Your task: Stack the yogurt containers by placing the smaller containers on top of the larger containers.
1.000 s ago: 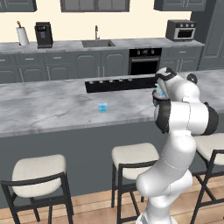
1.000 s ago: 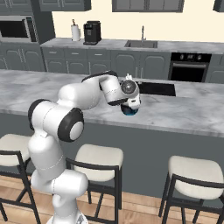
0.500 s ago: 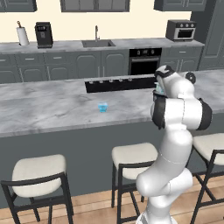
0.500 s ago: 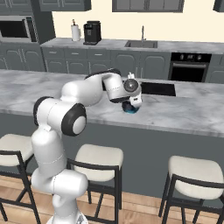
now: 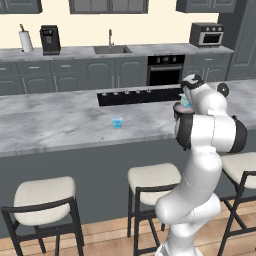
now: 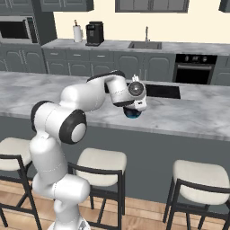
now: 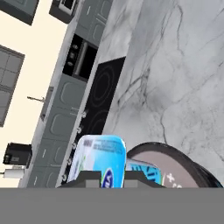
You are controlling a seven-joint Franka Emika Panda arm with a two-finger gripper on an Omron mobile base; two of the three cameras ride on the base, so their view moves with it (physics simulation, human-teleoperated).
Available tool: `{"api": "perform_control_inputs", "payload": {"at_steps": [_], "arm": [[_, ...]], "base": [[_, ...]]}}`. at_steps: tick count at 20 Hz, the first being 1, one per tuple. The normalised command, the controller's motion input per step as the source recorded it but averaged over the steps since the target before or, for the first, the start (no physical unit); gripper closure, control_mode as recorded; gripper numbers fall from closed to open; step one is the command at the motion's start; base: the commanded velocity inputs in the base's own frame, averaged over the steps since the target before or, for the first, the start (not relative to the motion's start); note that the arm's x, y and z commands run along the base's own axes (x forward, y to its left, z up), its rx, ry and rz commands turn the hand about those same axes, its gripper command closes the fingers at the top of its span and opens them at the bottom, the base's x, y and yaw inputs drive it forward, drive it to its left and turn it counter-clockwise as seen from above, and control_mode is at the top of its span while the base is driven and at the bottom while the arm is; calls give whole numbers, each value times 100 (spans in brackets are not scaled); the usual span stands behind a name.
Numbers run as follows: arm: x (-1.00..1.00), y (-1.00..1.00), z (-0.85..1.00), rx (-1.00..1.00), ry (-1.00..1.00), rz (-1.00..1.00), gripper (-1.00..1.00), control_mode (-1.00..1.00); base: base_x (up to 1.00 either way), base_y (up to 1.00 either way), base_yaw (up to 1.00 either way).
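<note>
One smaller container (image 5: 117,122), a tiny bright-blue cup, stands alone on the marble counter (image 5: 60,125), well to the left of the arm. My gripper (image 5: 186,101) hovers over the right part of the counter, near the cooktop's end. In the hand view the gripper (image 7: 112,177) is shut on another smaller container (image 7: 101,154), a pale blue-and-white tub that sits between the two dark fingertips (image 7: 92,176). From the right base camera the hand (image 6: 134,107) covers the tub.
A dark round container with a grey top (image 7: 175,164) lies right beside the tub and shows dark blue under the hand (image 6: 132,113). A black cooktop (image 5: 135,95) is set into the counter behind. Stools (image 5: 150,180) line the near side.
The arm has drawn in and the hand has risen slightly over the counter. The jaws have stayed shut. The tiny blue cup has not moved.
</note>
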Motion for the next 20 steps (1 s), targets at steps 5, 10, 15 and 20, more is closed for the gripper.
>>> {"api": "perform_control_inputs", "payload": {"at_steps": [5,10,15,20], "arm": [[-9,0,-1,0,0,1,100,-100],[0,16,0,0,-2,-1,100,-100],[0,18,-1,0,0,-1,100,-100],[0,0,0,0,0,0,100,-100]], "base": [[0,0,0],[0,0,0],[0,0,0],[0,0,0]]}}
